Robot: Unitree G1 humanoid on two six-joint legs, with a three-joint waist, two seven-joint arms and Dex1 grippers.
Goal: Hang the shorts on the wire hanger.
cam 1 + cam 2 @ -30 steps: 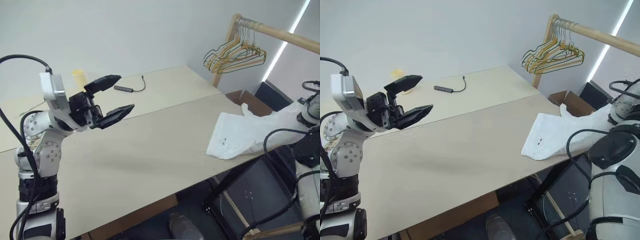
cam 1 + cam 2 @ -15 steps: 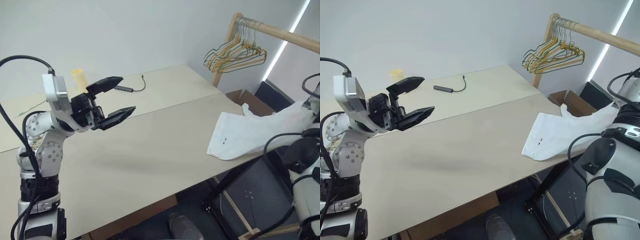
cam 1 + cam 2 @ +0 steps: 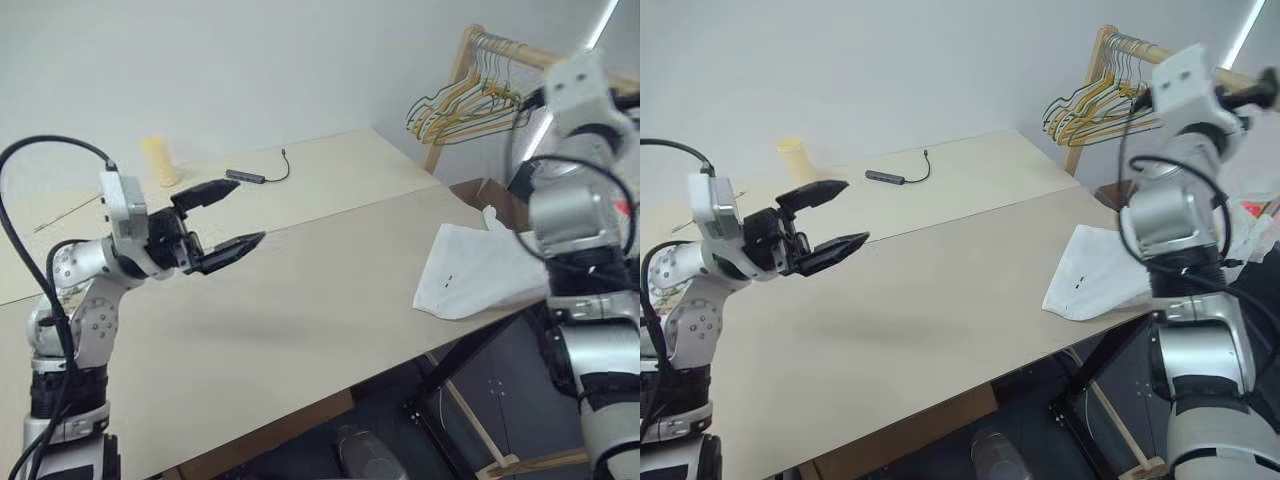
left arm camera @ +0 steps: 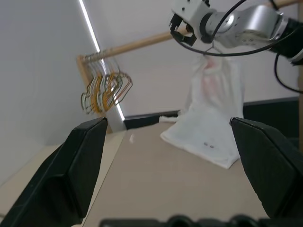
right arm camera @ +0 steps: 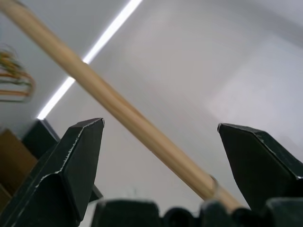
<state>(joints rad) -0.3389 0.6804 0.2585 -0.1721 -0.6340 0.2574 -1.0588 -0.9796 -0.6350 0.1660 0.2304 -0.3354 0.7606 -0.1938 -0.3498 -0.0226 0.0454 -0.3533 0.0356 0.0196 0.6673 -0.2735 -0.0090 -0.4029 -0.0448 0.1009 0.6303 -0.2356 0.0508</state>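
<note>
Left gripper hovers over the table, jaws wide, holding nothing. Its wrist view shows what the head views hide: the shorts hang up toward the wooden rail, lower end draped on the table's right edge, well apart from that claw. The right gripper, empty and spread wide, has swung up beside the rail since a second ago.

Plain pale walls. Beige table centre frame. Wooden rail upper right, beside a bright light strip.
</note>
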